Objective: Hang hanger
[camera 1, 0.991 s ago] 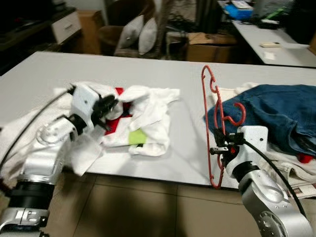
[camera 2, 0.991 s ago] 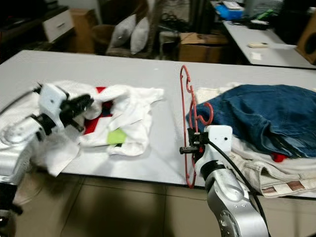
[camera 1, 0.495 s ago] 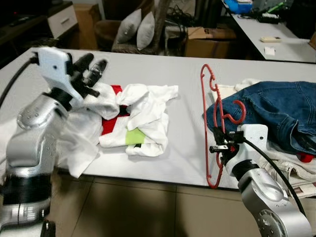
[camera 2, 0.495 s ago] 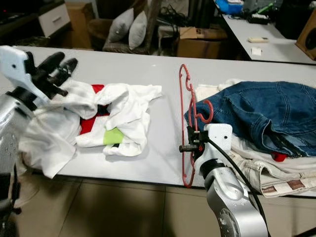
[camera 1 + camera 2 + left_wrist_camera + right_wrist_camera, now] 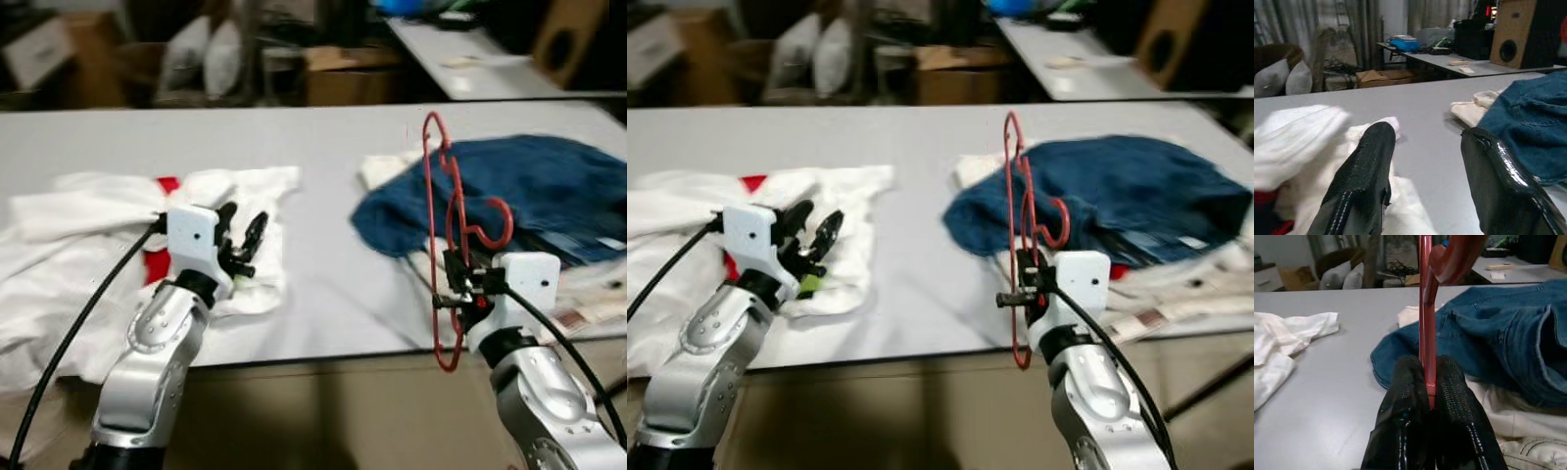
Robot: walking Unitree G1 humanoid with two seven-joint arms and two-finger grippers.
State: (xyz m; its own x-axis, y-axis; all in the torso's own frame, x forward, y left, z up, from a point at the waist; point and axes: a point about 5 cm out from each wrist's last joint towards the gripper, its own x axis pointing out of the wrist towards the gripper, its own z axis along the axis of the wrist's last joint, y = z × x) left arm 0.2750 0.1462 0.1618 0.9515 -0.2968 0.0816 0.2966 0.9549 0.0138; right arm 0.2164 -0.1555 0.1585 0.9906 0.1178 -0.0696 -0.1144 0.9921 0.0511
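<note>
Upright, the red hanger (image 5: pixel 443 235) is held with its long axis vertical at the near edge of the grey table (image 5: pixel 323 166); its hook is turned toward the robot's right and is seen against the blue jeans (image 5: pixel 490 191); its lowest end is seen below the table edge. The right gripper (image 5: pixel 458 288) is closed on the hanger's lower part, the two black fingers (image 5: pixel 1410 396) being pressed flat against the red bar from both sides; the silver forearm is raised from below the table edge, with the white wrist housing just right of the hanger. The left gripper (image 5: pixel 243 240) is held above the white clothes (image 5: pixel 88 245) on the table's left side; its fingers (image 5: pixel 1364 171) are spread wide apart and nothing is held between them; the left arm is bent upward from the near edge, with a black cable looped beside it. From the right wrist view the clamped bar is shown close, rising past the jeans and a pale garment (image 5: pixel 1518 440) under them; from the left wrist view a speaker (image 5: pixel 1525 32) and cushions (image 5: pixel 1281 78) are shown beyond the table. A red patch (image 5: pixel 162 186) is seen among the white clothes.
</note>
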